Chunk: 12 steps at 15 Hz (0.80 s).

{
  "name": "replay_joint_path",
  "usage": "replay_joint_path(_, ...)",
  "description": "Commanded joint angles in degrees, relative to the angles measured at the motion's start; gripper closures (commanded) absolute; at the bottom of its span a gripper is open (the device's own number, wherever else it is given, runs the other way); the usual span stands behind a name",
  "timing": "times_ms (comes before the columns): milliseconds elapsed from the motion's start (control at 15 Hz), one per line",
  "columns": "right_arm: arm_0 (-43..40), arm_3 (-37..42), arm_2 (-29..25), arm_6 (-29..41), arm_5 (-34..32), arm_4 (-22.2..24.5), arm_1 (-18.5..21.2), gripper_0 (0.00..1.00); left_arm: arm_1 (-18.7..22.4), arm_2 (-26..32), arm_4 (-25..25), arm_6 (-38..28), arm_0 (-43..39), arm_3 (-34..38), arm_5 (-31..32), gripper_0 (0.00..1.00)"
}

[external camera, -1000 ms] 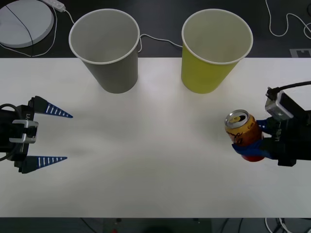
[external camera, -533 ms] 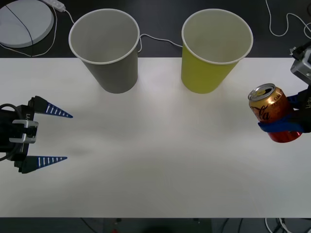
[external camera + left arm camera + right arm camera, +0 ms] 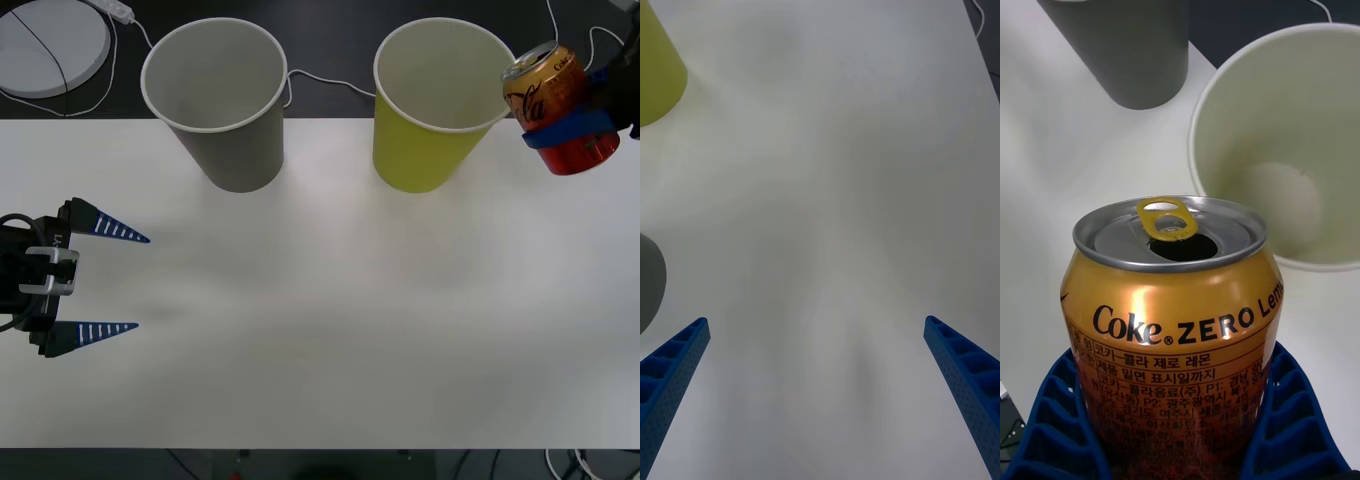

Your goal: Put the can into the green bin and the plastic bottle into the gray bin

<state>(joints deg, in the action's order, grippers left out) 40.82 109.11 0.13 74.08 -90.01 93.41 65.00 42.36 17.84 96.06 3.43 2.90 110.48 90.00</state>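
The orange-gold can (image 3: 553, 100) hangs in the air, tilted, just right of the green bin's (image 3: 432, 135) rim, with my right gripper (image 3: 562, 128) shut on its red lower part. In the right wrist view the can (image 3: 1171, 307) sits between the blue fingers (image 3: 1043, 429), and the green bin's pale inside (image 3: 1247, 127) opens just beyond it, beside the gray bin (image 3: 1131, 52). The gray bin (image 3: 222, 130) stands upright at the back left of the table. My left gripper (image 3: 140, 282) rests open at the table's left side, holding nothing (image 3: 820, 352). The plastic bottle is out of view.
A white round disc (image 3: 48, 45) and thin white cables (image 3: 320, 80) lie on the dark surface behind the white table (image 3: 320, 330). The green bin (image 3: 653, 75) and gray bin (image 3: 647, 289) show at the left wrist view's border.
My right gripper has lifted the can off the table's right side and carried it up and back to the green bin's right rim. The left arm has not moved.
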Motion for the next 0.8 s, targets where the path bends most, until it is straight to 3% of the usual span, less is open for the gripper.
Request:
replay_joint_path(67,9.7,-7.7,8.2,0.0,0.0,1.1,-0.2,1.0,0.0,0.0,0.0,0.0,0.0,0.0,0.0,0.0)
replay_joint_path(333,22.7,-19.6,18.2,0.0,0.0,6.4,-3.7,1.0,0.0,0.0,0.0,0.0,0.0,0.0,0.0,0.0)
replay_joint_path(600,29.3,-27.9,22.5,-0.1,0.0,15.5,-9.9,1.0,0.0,0.0,0.0,0.0,0.0,0.0,0.0,0.0)
replay_joint_path(800,32.7,-32.8,26.2,0.0,0.0,19.1,-13.2,1.0,0.0,0.0,0.0,0.0,0.0,0.0,0.0,0.0)
